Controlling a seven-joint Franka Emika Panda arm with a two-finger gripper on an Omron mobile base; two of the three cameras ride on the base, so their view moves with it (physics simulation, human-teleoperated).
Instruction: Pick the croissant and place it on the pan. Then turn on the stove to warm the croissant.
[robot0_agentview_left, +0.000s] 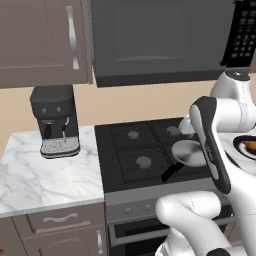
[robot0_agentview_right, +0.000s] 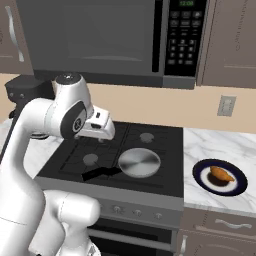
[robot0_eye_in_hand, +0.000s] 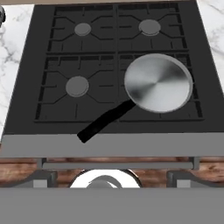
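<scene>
Croissant (robot0_agentview_right: 221, 174) lies on the dark plate (robot0_agentview_right: 200, 183), on the marble counter (robot0_agentview_right: 220, 142) just right of the stove (robot0_agentview_right: 160, 131), well apart from me. I judge it light and soft, with a flaky crust that would crush or shed if I squeezed hard, so it calls for a gentle close, only enough to lift it. Its surface is probably dry and not slippery. The best hold looks to be across the thick middle of the crescent, jaws square to its long axis; the thin tips would likely bend or snap. It sits low on the plate, so I would come straight down and keep my fingertips clear of the rim.

My gripper (robot0_eye_in_hand: 111, 178) hangs above the stove's middle, looking down on the grates, and my jaws stand spread wide with nothing between them.

Pan (robot0_agentview_right: 139, 162) rests on the front right burner, bare and shiny, with its handle (robot0_agentview_right: 100, 173) pointing toward the front left. Being far wider than the pastry, it should forgive a loose drop near its middle. No knob is turned yet, as far as I can judge.
</scene>
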